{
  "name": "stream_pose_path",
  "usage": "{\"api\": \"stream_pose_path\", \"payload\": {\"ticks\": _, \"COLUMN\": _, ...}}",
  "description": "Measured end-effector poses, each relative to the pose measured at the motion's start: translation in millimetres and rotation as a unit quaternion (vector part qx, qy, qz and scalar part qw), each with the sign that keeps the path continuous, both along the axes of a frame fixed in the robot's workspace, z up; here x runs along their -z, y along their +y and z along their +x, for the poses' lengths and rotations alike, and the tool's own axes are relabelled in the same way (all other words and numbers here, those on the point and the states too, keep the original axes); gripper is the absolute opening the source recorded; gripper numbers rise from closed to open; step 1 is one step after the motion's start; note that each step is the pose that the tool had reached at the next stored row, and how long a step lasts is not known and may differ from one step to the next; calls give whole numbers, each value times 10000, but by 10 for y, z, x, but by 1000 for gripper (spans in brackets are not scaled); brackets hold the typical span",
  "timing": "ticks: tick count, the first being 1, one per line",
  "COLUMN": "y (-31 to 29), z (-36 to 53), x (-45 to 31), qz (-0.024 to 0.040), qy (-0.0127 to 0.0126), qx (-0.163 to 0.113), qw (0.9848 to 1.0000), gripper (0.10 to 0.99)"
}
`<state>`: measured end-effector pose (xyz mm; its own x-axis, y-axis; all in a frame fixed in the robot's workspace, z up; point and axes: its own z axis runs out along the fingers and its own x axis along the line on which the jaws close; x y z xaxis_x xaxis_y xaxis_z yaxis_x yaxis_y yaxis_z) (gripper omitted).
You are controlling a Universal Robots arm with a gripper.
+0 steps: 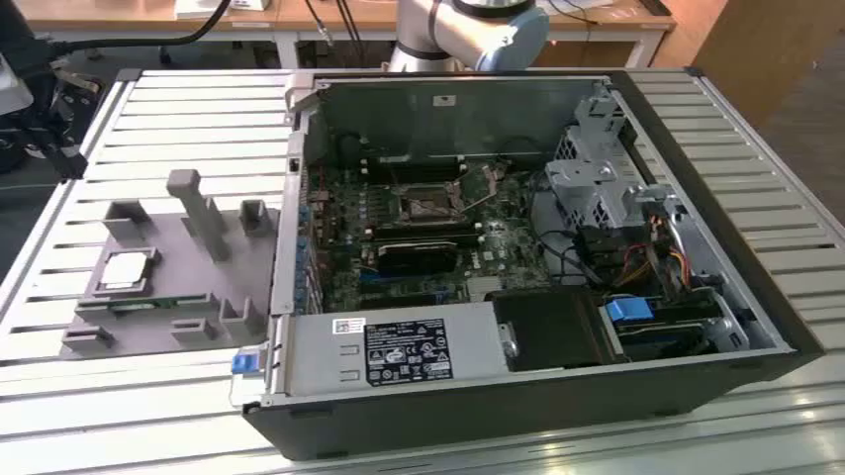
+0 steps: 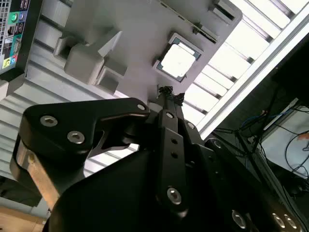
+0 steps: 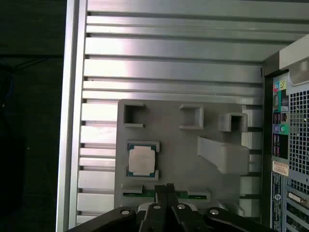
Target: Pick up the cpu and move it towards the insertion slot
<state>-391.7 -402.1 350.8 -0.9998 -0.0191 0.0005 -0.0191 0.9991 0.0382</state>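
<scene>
My black hand (image 3: 167,186) hovers over the grey plastic fixture tray (image 3: 174,159), fingers pressed together and holding nothing. The small square silvery-topped cpu (image 3: 142,160) lies flat in a recess of that tray on the slatted metal tabletop (image 3: 169,48), near my fingertips but untouched. The silvery-framed square insertion slot (image 1: 425,205) sits well apart, inside the open black computer case (image 1: 528,416).
</scene>
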Motion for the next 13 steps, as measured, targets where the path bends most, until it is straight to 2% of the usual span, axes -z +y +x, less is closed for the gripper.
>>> {"api": "stream_pose_path", "payload": {"ticks": 13, "y": 0, "z": -3, "x": 6, "qz": 0, "qy": 0, "qx": 0, "qw": 10000, "gripper": 102}}
